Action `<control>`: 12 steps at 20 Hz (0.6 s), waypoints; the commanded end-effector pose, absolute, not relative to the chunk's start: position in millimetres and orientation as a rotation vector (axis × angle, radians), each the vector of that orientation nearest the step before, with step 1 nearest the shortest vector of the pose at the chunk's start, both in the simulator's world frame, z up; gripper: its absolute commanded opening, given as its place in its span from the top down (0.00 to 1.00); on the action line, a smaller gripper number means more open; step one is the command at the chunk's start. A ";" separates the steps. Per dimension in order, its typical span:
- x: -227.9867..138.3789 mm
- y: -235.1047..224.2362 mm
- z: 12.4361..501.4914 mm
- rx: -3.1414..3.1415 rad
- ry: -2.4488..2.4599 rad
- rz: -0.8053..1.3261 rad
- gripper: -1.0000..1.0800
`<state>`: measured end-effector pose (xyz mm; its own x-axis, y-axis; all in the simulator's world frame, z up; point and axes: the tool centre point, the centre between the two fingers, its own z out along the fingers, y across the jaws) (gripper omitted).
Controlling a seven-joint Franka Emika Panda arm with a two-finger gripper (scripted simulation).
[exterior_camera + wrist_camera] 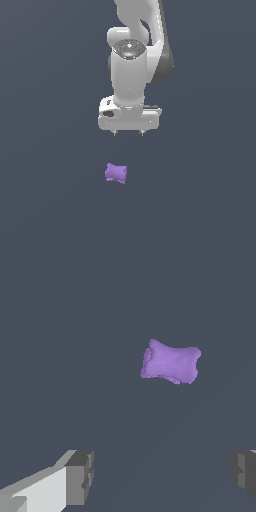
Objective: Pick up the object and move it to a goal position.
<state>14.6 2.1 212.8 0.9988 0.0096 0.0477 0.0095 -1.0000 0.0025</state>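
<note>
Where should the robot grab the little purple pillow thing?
Probably across the pinched-in middle of the purple pillow-shaped object, coming straight down from above. It lies flat on the floor, alone, and its waist looks narrower than its flared corners. The tool is open wide enough, with nothing between its fingers.

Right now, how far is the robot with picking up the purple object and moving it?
Nothing looks done yet: the purple object lies on the surface, untouched. In hand: the gripper hangs above it, jaws wide apart and empty, in the wrist view too. Left: descend, grasp, lift, and carry. No goal marker is visible.
</note>
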 end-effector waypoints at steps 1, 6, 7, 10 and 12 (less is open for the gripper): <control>14.6 2.1 212.8 3.138 0.015 0.075 0.04; 17.9 20.3 222.0 3.141 0.054 0.095 0.04; 19.0 27.1 225.4 3.141 0.069 0.102 0.04; 20.5 38.5 231.2 3.142 0.093 0.115 0.04; 20.5 38.3 231.0 3.142 0.093 0.115 0.04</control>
<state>20.4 38.0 230.7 0.9956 0.0586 0.0728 0.0589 -0.9983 -0.0021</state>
